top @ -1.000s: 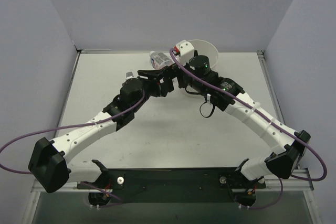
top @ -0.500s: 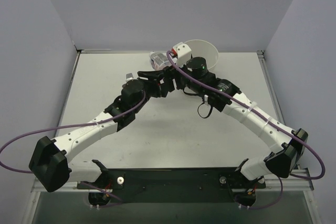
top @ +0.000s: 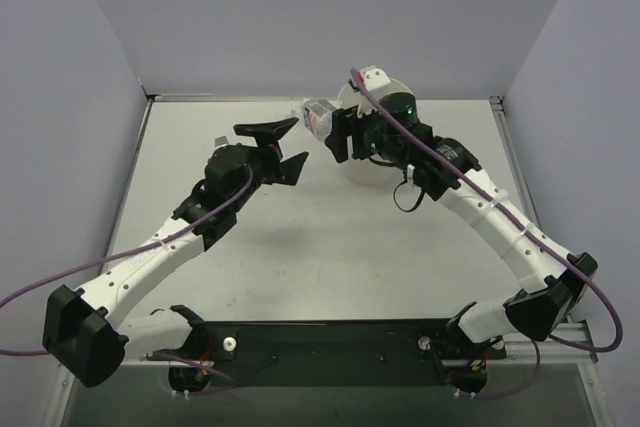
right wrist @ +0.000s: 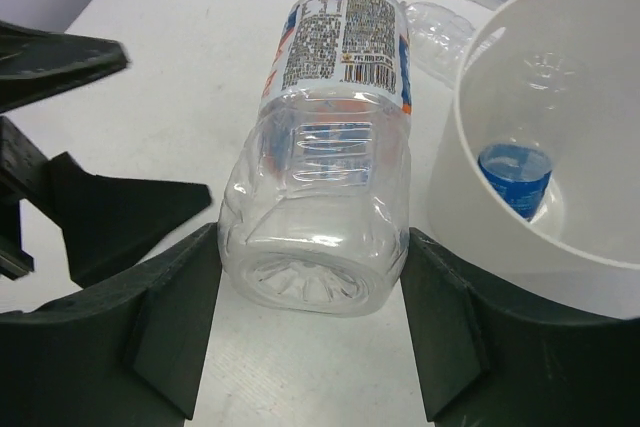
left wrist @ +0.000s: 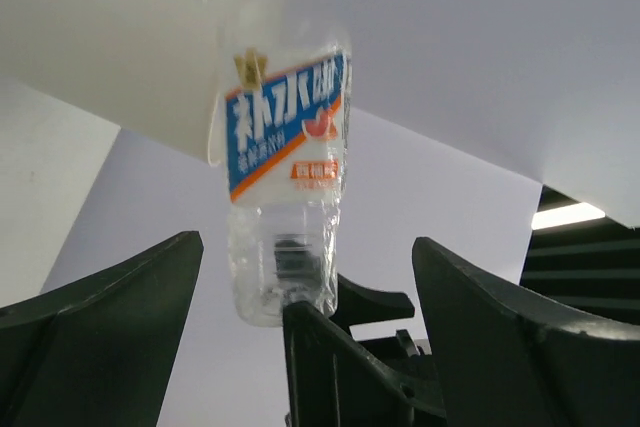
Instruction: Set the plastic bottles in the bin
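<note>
My right gripper (right wrist: pixel 312 237) is shut on the base of a clear plastic bottle (right wrist: pixel 335 117) with a white-red-blue label, held on its side above the table just left of the bin (right wrist: pixel 600 247). From above, this bottle (top: pixel 318 117) sticks out of the right gripper (top: pixel 330 129) beside the off-white bin (top: pixel 368 173). A blue-labelled bottle (right wrist: pixel 512 177) lies inside the bin. An unlabelled clear bottle (right wrist: pixel 440 22) lies on the table behind the held one. My left gripper (top: pixel 298 140) is open and empty, just left of the held bottle (left wrist: pixel 285 147).
The right arm covers most of the bin in the top view. Grey walls close the table at the back and sides. The left gripper's fingers (right wrist: pixel 110 217) show at the left of the right wrist view, close to the held bottle.
The left gripper opened and drew back to the left, off the bottle. The right gripper closed on the bottle and held it up beside the bin.
</note>
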`<state>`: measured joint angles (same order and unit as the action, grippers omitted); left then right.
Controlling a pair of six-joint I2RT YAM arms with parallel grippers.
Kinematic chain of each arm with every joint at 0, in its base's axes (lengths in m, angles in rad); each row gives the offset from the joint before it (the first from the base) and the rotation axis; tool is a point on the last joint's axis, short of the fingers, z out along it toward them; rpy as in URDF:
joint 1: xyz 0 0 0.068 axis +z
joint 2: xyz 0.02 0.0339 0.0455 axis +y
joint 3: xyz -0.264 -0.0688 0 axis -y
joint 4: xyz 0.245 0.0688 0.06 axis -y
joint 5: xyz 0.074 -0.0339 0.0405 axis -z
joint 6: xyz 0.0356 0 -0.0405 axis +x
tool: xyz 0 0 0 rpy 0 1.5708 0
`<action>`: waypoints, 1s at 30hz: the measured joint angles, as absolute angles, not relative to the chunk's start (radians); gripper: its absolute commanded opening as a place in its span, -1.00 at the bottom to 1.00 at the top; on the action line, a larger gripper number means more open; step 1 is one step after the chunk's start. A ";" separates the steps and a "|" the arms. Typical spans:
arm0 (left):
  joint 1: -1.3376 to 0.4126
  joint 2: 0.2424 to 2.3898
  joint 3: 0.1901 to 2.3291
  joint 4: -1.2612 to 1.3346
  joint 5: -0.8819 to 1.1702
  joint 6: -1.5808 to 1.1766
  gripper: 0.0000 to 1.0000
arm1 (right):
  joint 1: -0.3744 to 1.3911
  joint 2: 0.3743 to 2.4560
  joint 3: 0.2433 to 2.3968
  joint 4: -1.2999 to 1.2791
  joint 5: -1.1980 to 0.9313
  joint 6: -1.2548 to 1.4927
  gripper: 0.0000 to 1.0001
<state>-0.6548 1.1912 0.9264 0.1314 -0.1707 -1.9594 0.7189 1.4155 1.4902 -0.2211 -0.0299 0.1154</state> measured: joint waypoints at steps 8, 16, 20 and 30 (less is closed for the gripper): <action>-0.467 1.072 0.947 -0.105 -0.123 -1.748 0.95 | 0.483 1.415 1.750 -0.452 -0.134 0.336 -0.07; -0.441 1.161 1.128 -0.342 -0.154 -1.277 0.95 | 0.243 1.409 1.759 -0.617 -0.255 0.598 -0.11; -0.441 1.206 1.199 -0.385 -0.205 -1.066 0.95 | 0.221 1.448 1.760 -0.665 -0.308 0.670 -0.09; -0.441 1.298 1.234 -0.419 -0.307 -0.748 0.95 | 0.202 1.570 1.816 -0.693 -0.329 0.759 0.06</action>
<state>-0.4412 1.2984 1.2339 -0.4187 -0.3069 -0.7479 0.2024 1.5696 1.8160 -0.6926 -0.3294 0.7593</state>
